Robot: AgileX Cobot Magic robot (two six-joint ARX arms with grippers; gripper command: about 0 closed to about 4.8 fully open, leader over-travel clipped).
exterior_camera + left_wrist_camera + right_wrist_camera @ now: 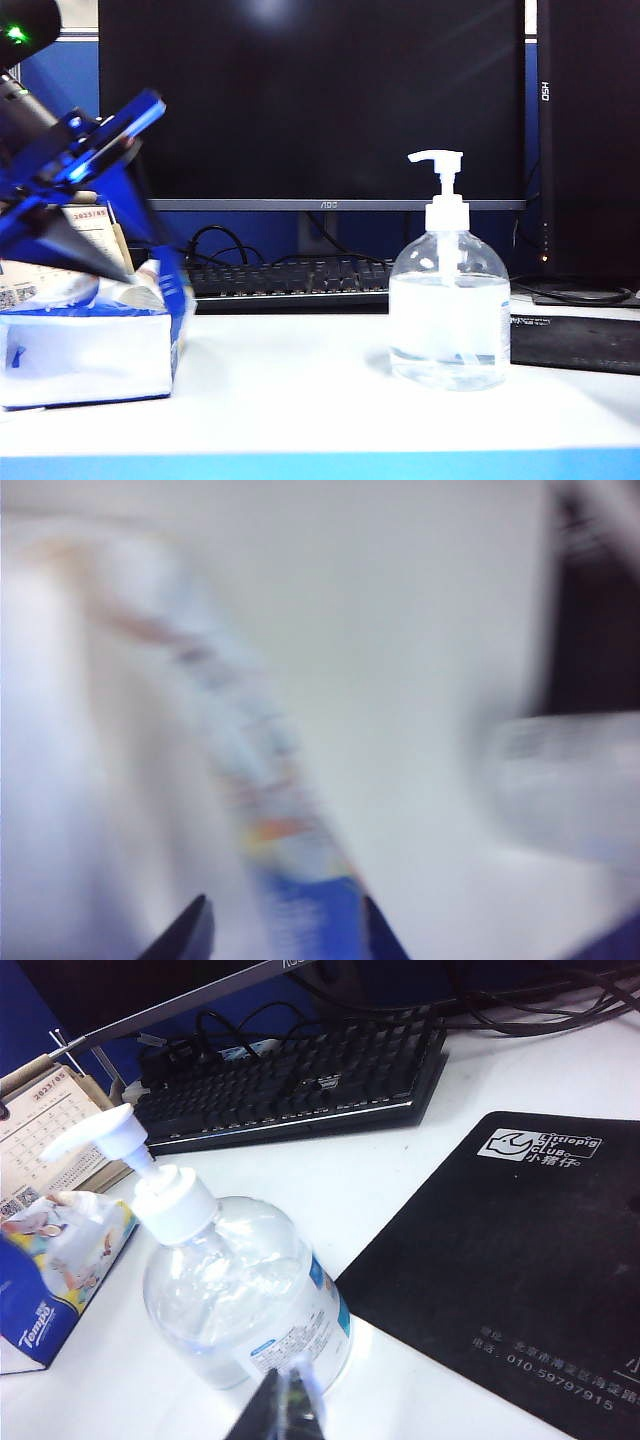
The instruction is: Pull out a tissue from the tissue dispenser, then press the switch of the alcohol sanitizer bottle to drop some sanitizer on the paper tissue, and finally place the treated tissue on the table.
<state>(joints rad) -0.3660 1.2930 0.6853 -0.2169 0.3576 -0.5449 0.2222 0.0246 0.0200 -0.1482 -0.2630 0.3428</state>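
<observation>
The blue-and-white tissue dispenser (85, 350) lies on the white table (300, 400) at the left, with a white tissue (100, 293) tufting from its top. My left gripper (130, 275) hangs just above that tuft, open, with nothing between its fingers; its wrist view is heavily blurred and shows the left gripper (288, 930) over the pack's blue edge (310, 910). The clear alcohol sanitizer bottle (450, 310) stands at centre right, its white pump switch (440, 165) untouched. My right gripper (290, 1410) is shut and empty, held back from the bottle (240, 1300) and not seen in the exterior view.
A black keyboard (290, 280) and a large dark monitor (310, 100) stand behind. A black mouse mat (520, 1270) lies right of the bottle. A beige desk calendar (50, 1130) stands behind the tissue pack. The table's light blue front edge (320, 465) runs along the front.
</observation>
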